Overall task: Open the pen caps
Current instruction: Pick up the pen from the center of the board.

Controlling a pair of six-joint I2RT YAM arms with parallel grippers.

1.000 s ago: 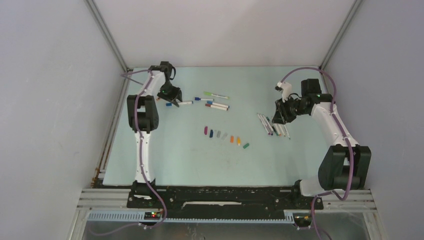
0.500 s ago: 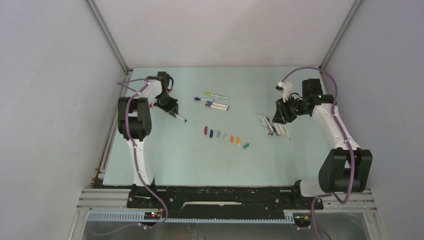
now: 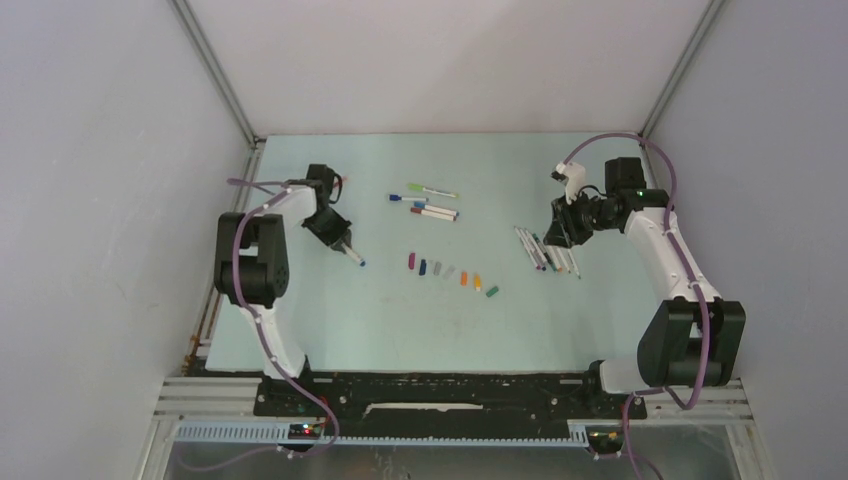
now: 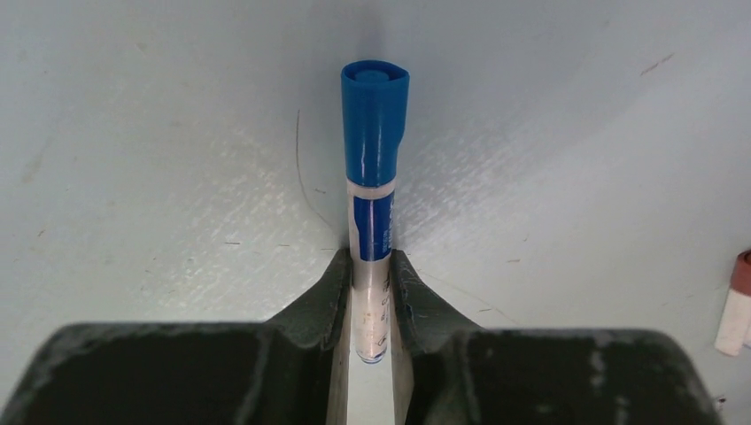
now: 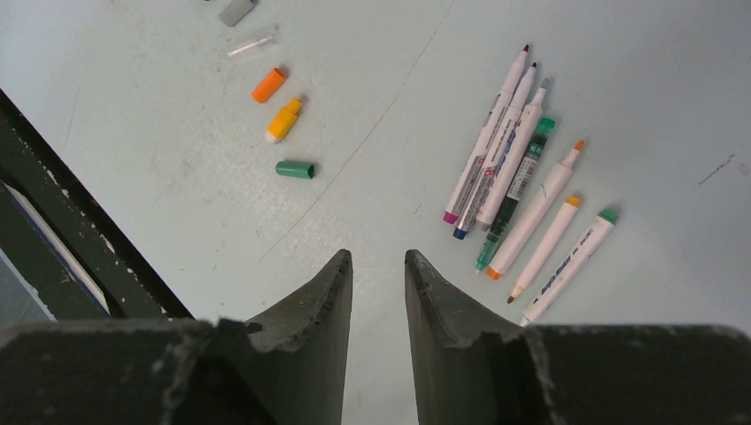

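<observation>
Left gripper [image 4: 372, 266]: jaws clamped on blue pen [image 4: 372, 221] barrel; blue cap [image 4: 375, 115] still on, projecting ahead of the jaws. Right gripper [image 5: 379, 266]: jaws slightly apart, holding nothing; uncapped pens [image 5: 522, 195] ahead-right, loose caps [image 5: 284, 119] ahead-left.

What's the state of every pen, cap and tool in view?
blue pen: capped, clamped in left tool
right tool: open, empty
pens by right tool: uncapped, lying side by side
loose caps: off, in a row
far pens: lying loose, caps unclear
</observation>
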